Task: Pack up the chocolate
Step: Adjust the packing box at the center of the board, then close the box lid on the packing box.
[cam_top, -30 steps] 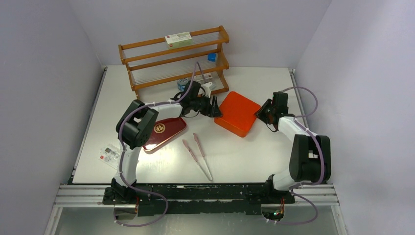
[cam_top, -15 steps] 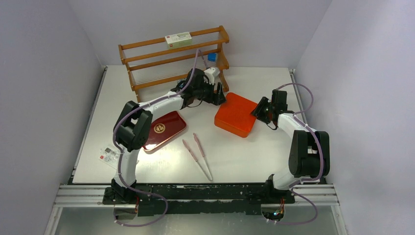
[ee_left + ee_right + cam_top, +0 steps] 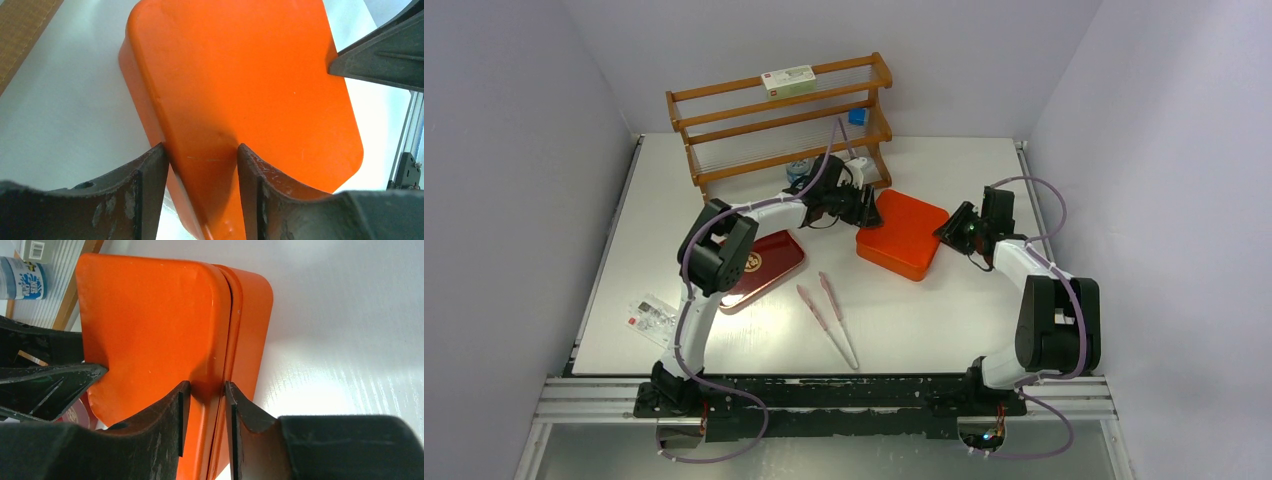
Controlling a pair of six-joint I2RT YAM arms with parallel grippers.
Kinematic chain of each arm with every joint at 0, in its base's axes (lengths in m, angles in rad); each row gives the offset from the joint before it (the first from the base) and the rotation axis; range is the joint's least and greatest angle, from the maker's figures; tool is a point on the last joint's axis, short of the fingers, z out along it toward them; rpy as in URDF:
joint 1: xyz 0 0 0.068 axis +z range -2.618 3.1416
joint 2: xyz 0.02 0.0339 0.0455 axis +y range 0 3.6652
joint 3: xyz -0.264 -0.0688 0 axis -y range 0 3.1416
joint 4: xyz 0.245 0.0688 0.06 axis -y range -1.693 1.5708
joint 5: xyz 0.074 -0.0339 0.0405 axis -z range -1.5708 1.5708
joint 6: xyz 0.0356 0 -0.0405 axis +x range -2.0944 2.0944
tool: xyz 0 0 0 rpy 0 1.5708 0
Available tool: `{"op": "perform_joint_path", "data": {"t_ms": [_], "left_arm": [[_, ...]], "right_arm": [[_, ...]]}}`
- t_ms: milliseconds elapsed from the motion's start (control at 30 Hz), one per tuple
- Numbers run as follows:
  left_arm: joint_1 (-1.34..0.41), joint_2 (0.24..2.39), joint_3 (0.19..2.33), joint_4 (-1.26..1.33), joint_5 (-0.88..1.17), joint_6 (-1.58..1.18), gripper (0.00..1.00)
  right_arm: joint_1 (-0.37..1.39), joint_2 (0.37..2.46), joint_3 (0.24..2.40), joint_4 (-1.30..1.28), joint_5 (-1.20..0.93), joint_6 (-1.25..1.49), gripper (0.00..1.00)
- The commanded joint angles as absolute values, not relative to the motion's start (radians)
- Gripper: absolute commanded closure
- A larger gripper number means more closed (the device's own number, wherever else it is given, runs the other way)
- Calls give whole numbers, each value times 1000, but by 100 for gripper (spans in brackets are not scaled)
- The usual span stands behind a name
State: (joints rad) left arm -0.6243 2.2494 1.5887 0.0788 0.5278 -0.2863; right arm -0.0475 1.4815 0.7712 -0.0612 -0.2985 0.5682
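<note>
so the left gripper (image 3: 200, 155) is clamped on one corner of the box (image 3: 902, 236) and the right gripper (image 3: 205, 390) on the opposite edge, I guess to press the lid shut, since no chocolate shows anywhere

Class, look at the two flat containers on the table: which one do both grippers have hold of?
The orange box, gripped at opposite edges by the left gripper and right gripper; the dark red tray lies apart.
</note>
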Motion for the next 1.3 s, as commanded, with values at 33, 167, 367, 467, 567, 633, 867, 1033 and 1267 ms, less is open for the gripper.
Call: {"op": "perform_joint_path", "data": {"t_ms": [33,167,367,467,567,633,867,1033,1267], "left_arm": [[-637,2242,1550,3,530,-247,42],[-636,2220,1550,-36,494,-221,34],[-632,2217,1581,-16,521,-243,28],[-631,2222,1593,-8,552,-262,28],[-629,2236,1605,-11,531,-267,28],[-629,2245,1618,-29,515,-258,30],[-625,2193,1574,-11,502,-301,37],[-623,2173,1562,58,523,-371,41],[-629,2226,1570,78,560,-389,46]], "right_arm": [[-50,1511,760,-93,-222,567,65],[-58,1534,749,-92,-131,530,70],[-60,1584,704,-80,-54,547,76],[-60,1583,677,-68,-40,570,77],[-60,1583,642,-65,-16,607,72],[-60,1596,623,-50,-15,607,70],[-58,1535,764,-181,-38,543,57],[-33,1437,962,-367,11,498,38],[192,1395,1048,-510,76,472,100]]}}
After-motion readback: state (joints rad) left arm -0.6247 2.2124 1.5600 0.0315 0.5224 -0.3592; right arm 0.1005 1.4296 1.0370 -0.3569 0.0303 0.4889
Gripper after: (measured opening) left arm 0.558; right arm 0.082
